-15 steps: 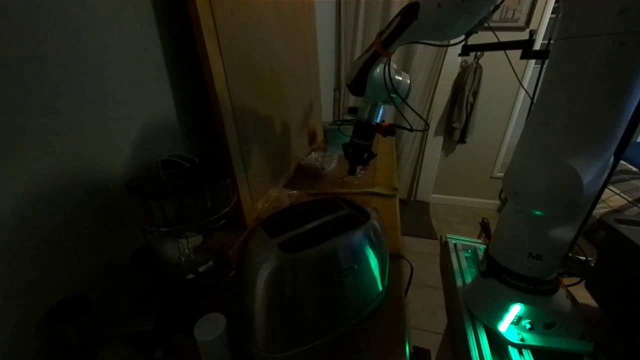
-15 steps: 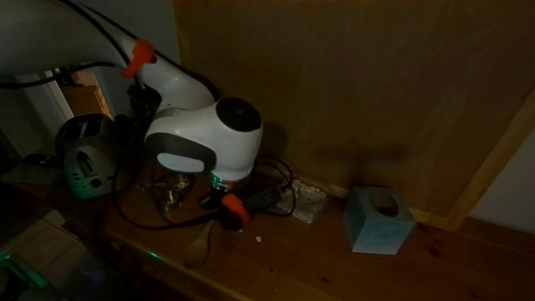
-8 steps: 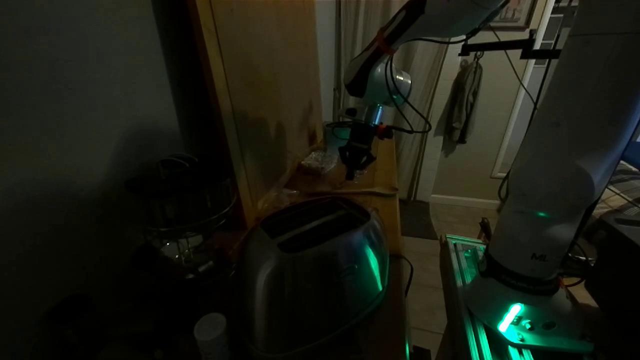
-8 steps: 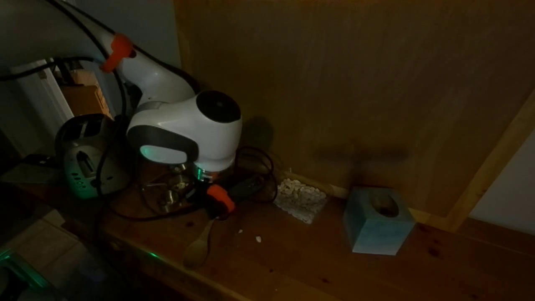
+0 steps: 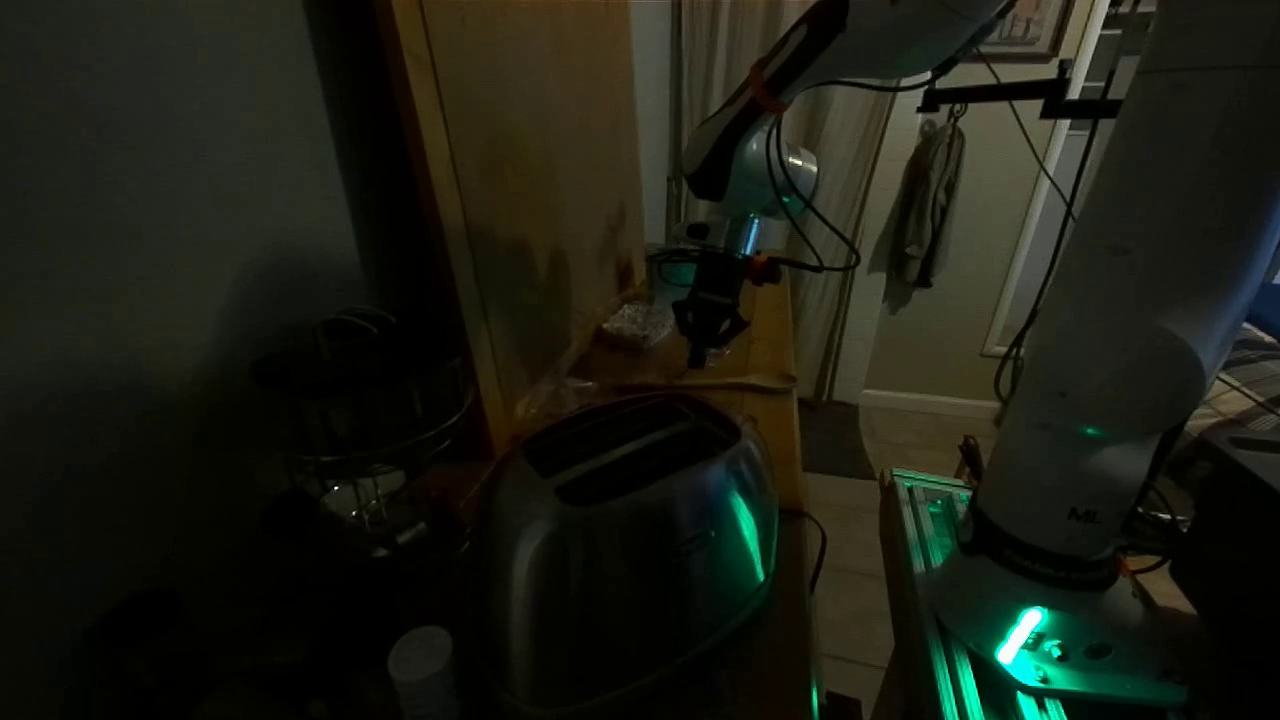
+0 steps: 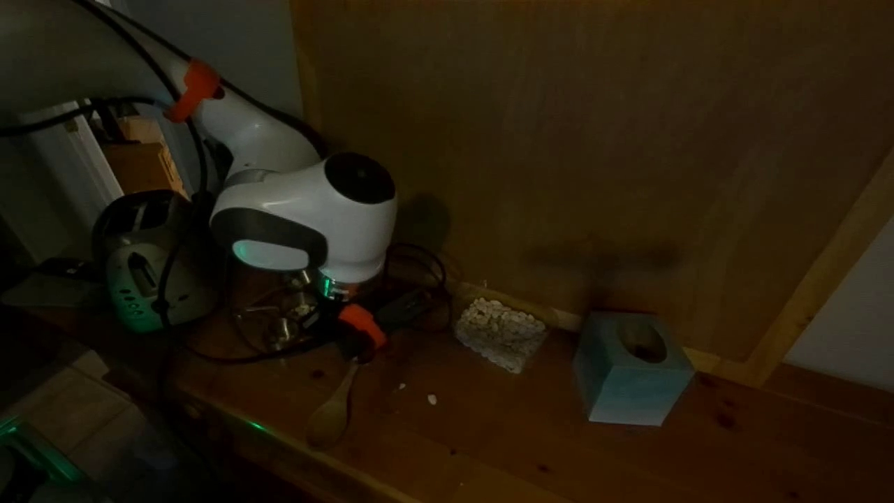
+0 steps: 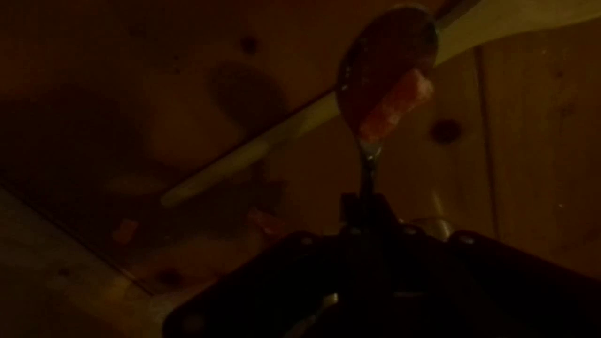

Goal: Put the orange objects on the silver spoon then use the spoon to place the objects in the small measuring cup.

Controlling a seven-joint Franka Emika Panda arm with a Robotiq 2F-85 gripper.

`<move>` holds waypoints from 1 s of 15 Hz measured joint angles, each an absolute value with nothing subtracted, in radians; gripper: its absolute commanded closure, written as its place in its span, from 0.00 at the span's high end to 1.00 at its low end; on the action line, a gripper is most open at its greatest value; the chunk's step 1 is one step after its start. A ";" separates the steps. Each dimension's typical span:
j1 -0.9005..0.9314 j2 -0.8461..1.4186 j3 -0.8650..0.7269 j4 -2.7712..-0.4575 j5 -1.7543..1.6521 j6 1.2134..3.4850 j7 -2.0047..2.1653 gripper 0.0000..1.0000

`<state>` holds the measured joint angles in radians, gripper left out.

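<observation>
The jaws grasp the silver spoon [image 7: 387,51] by its handle, an orange piece [image 7: 396,105] lying in its bowl. Beneath lies a wooden spoon [image 6: 328,423], its wide end near the desk's [image 6: 594,461] front edge. Metal measuring cups [image 6: 282,328] sit near the toaster [image 6: 129,300], a cable [image 6: 227,361] sagging beside them. By the back edge: a bag of pale pieces [image 6: 503,334], a tissue box [image 6: 632,391]. Low on the arm [image 5: 1120,400]: "ML".

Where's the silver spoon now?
Right of centre in the wrist view, the silver spoon is gripped by the end effector; it bears an orange piece and visually overlaps the wooden spoon.
</observation>
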<state>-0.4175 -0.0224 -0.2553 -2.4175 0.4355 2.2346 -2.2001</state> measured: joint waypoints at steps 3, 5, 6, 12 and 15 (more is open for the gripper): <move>-0.362 -0.036 -0.254 -2.446 0.436 2.233 -2.199 0.05; -0.332 -0.049 -0.254 -2.462 0.442 2.223 -2.199 0.04; -0.320 -0.056 -0.254 -2.466 0.450 2.211 -2.199 0.04; -0.289 -0.101 -0.259 -2.469 0.506 2.093 -2.201 0.04; -0.285 -0.112 -0.270 -2.470 0.524 2.014 -2.201 0.04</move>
